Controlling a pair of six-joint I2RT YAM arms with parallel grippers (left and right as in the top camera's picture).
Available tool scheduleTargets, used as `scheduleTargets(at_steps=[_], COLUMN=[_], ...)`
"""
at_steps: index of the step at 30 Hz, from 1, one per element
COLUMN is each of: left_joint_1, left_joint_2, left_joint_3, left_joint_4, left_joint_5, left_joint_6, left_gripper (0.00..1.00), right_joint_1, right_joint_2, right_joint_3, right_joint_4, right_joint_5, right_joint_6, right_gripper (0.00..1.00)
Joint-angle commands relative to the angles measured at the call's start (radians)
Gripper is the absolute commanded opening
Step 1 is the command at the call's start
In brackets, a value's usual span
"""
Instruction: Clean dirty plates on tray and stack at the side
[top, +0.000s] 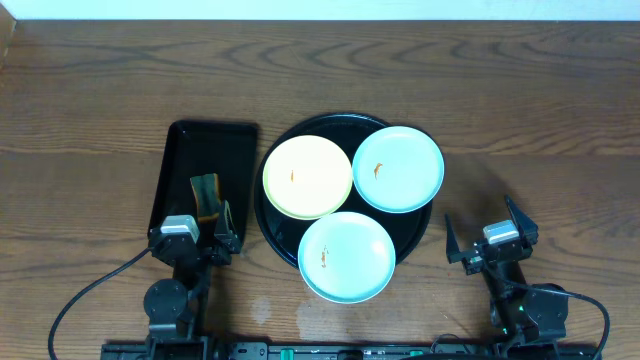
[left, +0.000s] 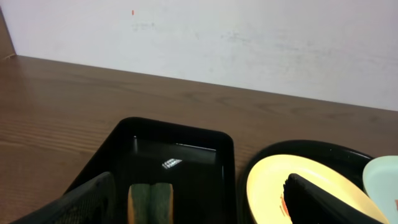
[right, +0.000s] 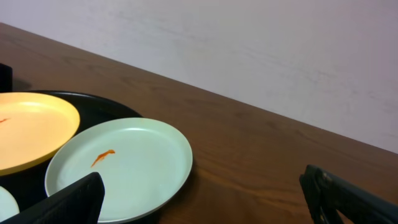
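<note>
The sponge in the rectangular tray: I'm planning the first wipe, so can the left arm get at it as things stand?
Probably yes. The sponge lies uncovered in the rectangular tray, just ahead of the open left gripper, with nothing between them.

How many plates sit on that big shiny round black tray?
3. On the round glossy black tray: a pale yellow plate far left, a pale mint-green plate far right, a second mint-green plate at its near edge. None looks hidden.
</note>
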Motion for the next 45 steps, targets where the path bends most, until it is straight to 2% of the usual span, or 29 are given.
scheduleTargets(at_steps=[1,8,12,15,17,21,23,26,29,34,38,41,43,45], left_joint_1=[-0.002,-0.002,-0.002,-0.001,-0.001,-0.001,-0.001,-0.001,-0.001,-0.001,-0.001,-0.001,-0.001,-0.001], left_joint_2=[-0.001,0.000,-0.001,-0.001,0.001,0.039,0.098,0.261,0.460,0.789,0.967,1.034,1.059,1.082], left_joint_3=[-0.010,-0.010,-0.009,0.009,0.040,0.140,0.217,0.378,0.556,0.899,1.071,1.099,1.099,1.096], left_joint_4=[-0.003,0.014,0.074,0.107,0.106,0.106,0.097,0.020,-0.113,-0.443,-0.604,-0.647,-0.704,-0.759], left_joint_5=[0.010,0.016,0.121,0.196,0.198,0.193,0.189,0.187,0.197,0.201,0.201,0.225,0.254,0.212], left_joint_6=[0.009,-0.004,-0.080,-0.094,-0.093,-0.092,-0.089,-0.089,-0.064,-0.035,0.011,-0.006,-0.006,-0.005], left_gripper=[0.87,0.87,0.87,0.87,0.87,0.87,0.87,0.87,0.87,0.87,0.87,0.87,0.87,0.87], right_joint_1=[-0.006,-0.006,-0.006,-0.006,-0.006,-0.006,-0.006,-0.006,-0.006,-0.006,-0.006,-0.006,-0.006,-0.006], right_joint_2=[-0.003,-0.003,-0.003,-0.003,-0.003,-0.002,0.006,0.076,0.221,0.604,0.898,1.052,1.130,1.184], right_joint_3=[-0.002,-0.002,-0.002,-0.002,-0.002,0.025,0.079,0.210,0.377,0.766,1.039,1.154,1.197,1.203], right_joint_4=[-0.004,-0.004,0.000,0.042,0.093,0.232,0.235,0.147,-0.016,-0.466,-0.717,-0.771,-0.775,-0.726], right_joint_5=[0.005,0.005,-0.018,-0.134,-0.208,-0.224,-0.219,-0.212,-0.218,-0.239,-0.244,-0.268,-0.368,-0.472], right_joint_6=[0.006,0.005,0.006,0.016,0.067,0.232,0.238,0.238,0.249,0.261,0.260,0.278,0.345,0.380], right_gripper=[0.99,0.99,0.99,0.99,0.99,0.99,0.99,0.99,0.99,0.99,0.99,0.99,0.99,0.99])
